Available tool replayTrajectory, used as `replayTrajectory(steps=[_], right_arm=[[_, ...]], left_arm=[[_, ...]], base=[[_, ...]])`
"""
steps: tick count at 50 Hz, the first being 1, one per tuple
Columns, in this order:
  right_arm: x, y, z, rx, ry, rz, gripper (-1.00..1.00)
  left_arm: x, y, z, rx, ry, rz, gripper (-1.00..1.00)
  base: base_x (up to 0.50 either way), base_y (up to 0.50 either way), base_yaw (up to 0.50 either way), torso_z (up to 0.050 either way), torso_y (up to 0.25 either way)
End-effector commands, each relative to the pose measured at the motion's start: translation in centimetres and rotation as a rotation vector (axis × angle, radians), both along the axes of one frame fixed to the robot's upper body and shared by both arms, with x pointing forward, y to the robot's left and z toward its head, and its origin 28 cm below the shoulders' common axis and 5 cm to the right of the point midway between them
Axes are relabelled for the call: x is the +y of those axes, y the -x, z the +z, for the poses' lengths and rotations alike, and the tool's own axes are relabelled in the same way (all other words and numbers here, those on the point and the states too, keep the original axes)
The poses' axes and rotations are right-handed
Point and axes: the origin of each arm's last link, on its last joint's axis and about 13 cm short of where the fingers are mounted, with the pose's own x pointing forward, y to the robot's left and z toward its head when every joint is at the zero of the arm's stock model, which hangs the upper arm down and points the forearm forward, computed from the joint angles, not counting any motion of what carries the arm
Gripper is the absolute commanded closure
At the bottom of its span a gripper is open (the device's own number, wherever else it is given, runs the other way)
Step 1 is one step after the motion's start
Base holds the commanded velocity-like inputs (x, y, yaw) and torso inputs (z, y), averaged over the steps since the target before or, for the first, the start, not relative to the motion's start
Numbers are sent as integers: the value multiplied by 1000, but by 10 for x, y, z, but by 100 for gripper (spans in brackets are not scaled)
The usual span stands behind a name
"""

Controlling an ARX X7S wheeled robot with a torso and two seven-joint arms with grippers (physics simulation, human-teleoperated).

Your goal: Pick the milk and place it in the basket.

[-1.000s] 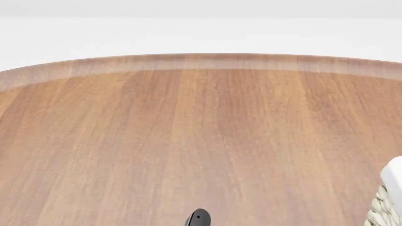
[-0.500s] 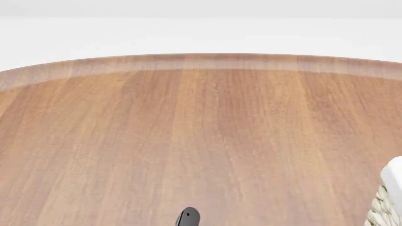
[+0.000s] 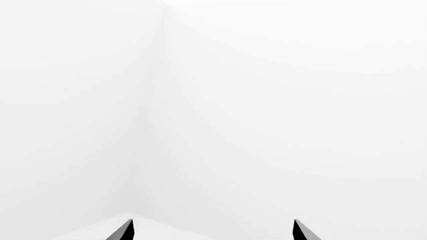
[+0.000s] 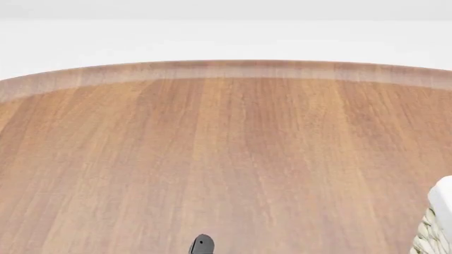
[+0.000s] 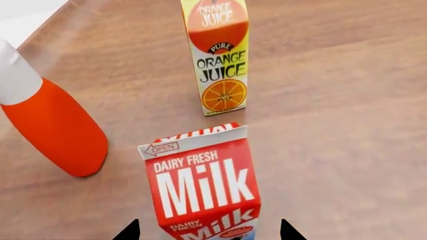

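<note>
Right wrist view: our right hand (image 5: 208,234) hangs open astride the milk (image 5: 202,184), near the orange juice carton (image 5: 216,55), ready to grip.

Gripper fingertips appear as black pointed wedges: left gripper (image 3: 212,231), right gripper (image 5: 208,231); a rounded black part (image 4: 202,244) bears one small pale dot.

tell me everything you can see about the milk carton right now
The milk shows only in the right wrist view. It is a gable-top carton that looks like printed card, red on top, with white "Dairy Fresh Milk" lettering and an "Open" arrow on its white ridge. It stands upright on the wooden table, apart from the orange juice carton and the orange-and-white bottle. The right gripper is open, one fingertip on either side of the carton; contact cannot be told.
</note>
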Motion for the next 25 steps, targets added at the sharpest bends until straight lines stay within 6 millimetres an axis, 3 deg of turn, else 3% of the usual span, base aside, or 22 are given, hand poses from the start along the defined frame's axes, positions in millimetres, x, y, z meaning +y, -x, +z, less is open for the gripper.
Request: replayTrajectory(steps=[1,25], right_arm=[[9,-10,-1,8,-1,40,-100],[19,-23,-16,49,21,89,-100]], left_arm=[[1,2,0,-11,-11,6,-100],[2,3,0,-15,-10,10,-100]], base=[[0,0,0,0,0],[0,0,0,0,0]])
